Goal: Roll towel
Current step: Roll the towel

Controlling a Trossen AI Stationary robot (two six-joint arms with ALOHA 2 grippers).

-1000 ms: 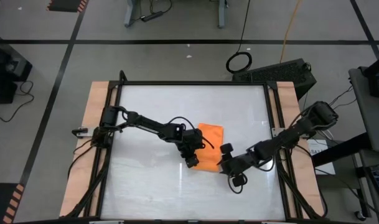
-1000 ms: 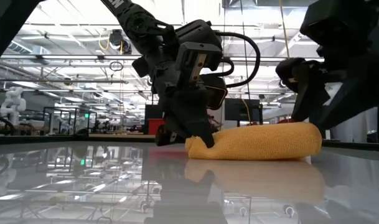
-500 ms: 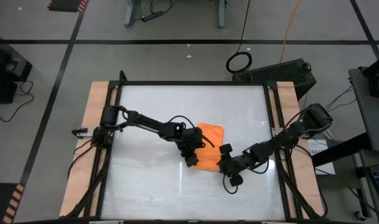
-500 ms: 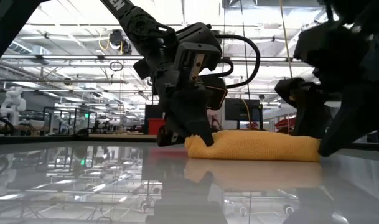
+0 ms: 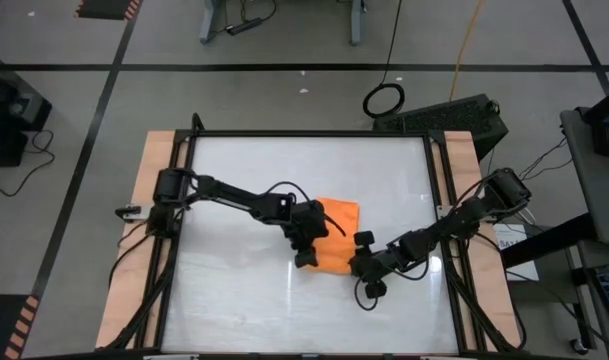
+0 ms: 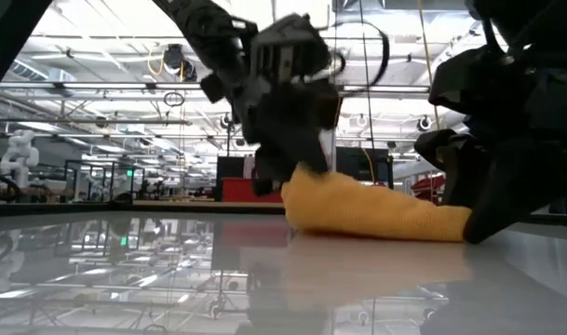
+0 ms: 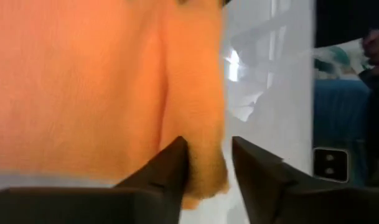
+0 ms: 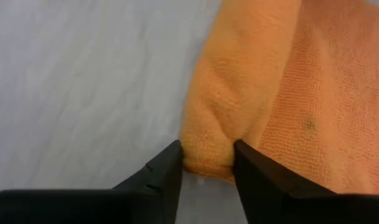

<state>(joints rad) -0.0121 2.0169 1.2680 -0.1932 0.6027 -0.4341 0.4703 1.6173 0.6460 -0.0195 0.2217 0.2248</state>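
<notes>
The towel lies near the middle of the bench, a little toward the right edge and well away from every corner. Its near part is already turned over on itself into a thick fold, while the far part lies flat on the white surface.

The left tool sits at the left end of this fold. In its wrist view the two fingers stand on both sides of the rolled edge, with orange cloth between them, but they are opening to let the towel go. In the low view this end of the towel is lifted higher than the other end. I judge it is being let go as the left tool opens and lifts away.

The right tool is at the right end of the same fold. Its fingers close on a bulge of cloth, so it pinches the towel there, low against the bench.

Both tools work on the same edge at opposite ends, I think, because a soft cloth bends in the middle when it is carried from one side only. With two grips the roll can stay straight and even. The task seems to be in its first part, since much flat cloth is not rolled yet.
</notes>
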